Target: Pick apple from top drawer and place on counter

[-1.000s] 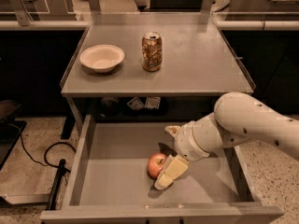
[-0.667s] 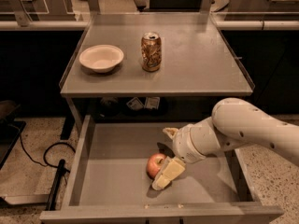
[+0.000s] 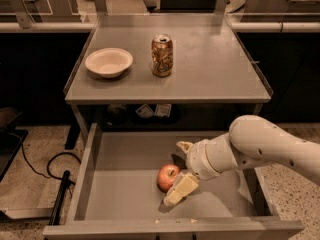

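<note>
The apple (image 3: 167,177), red-orange with a yellowish patch, lies on the floor of the open top drawer (image 3: 125,159), near its middle front. My gripper (image 3: 175,173) reaches into the drawer from the right. Its cream fingers are open and stand on either side of the apple's right half, one finger (image 3: 180,188) in front of the apple and one behind it. The fingers do not press on the apple. The counter (image 3: 215,69) is the grey table top above the drawer.
A white bowl (image 3: 108,62) and a soda can (image 3: 162,55) stand on the counter's left and middle. The drawer's side walls and front panel (image 3: 170,230) enclose the apple. A black cable (image 3: 45,166) lies on the floor at left.
My arm has sunk a little lower into the drawer. The fingers stay spread beside the apple, which has not moved.
</note>
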`<action>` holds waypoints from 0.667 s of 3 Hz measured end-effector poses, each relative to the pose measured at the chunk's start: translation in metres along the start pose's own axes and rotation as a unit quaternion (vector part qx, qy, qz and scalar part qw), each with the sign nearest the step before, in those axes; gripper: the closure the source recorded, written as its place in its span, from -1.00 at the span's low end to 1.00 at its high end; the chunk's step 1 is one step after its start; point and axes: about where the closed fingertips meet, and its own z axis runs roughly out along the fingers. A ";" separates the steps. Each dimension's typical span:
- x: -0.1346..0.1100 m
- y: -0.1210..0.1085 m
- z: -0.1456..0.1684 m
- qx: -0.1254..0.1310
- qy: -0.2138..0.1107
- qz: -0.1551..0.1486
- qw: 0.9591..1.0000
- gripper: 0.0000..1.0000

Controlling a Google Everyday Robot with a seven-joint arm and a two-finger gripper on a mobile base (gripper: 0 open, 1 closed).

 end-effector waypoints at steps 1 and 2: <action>0.017 -0.007 0.014 -0.002 -0.006 0.020 1.000 -1.00; 0.022 -0.015 0.025 -0.007 0.002 0.027 1.000 -1.00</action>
